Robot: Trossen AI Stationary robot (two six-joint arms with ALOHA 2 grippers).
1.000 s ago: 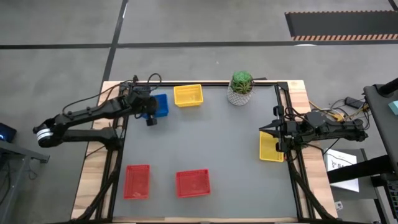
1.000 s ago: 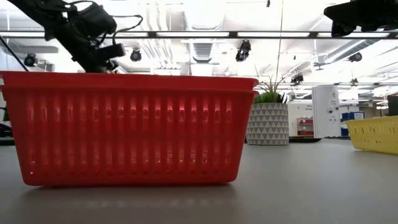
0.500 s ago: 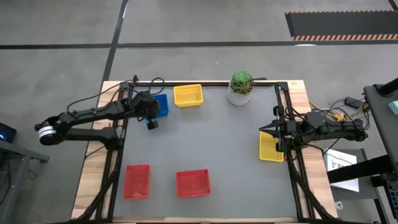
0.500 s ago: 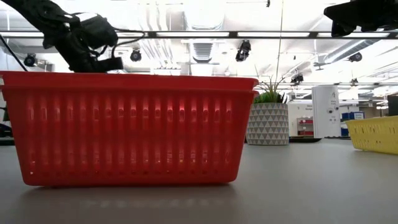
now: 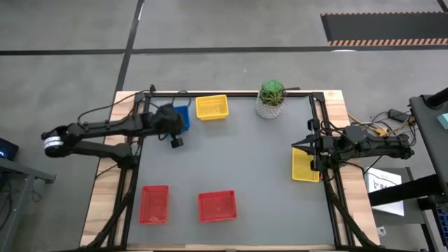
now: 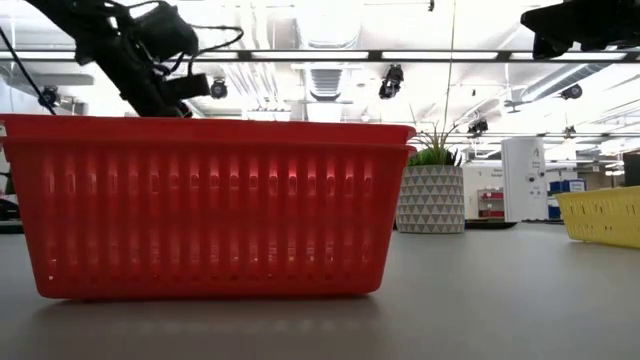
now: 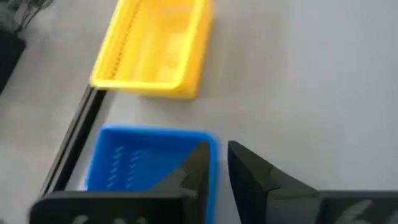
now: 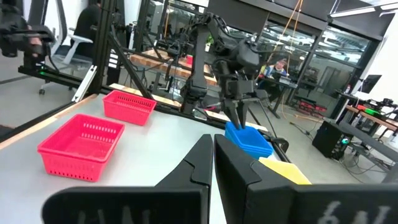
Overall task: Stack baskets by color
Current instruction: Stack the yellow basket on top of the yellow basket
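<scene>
The left gripper (image 5: 176,141) now hangs at the near edge of the blue basket (image 5: 179,117) in the table's far-left corner, a little further toward the table's middle than a second ago, when it sat slightly higher at the basket's left-front corner. In the left wrist view its fingers (image 7: 198,167) hover above the blue basket's right-hand wall, with a narrow gap between them; they do not pinch the wall (the gap has narrowed over the last second).

The yellow basket (image 5: 211,107) just beside the blue one has not moved, nor has the second yellow basket (image 5: 304,166) at the right edge, where the right gripper (image 5: 299,147) stays parked above it with its fingers pressed together and nothing between them.

The two red baskets (image 5: 155,204) (image 5: 217,206) along the near edge lie as before, apart from each other, and the plant (image 5: 271,99) stands unchanged at the far edge.
</scene>
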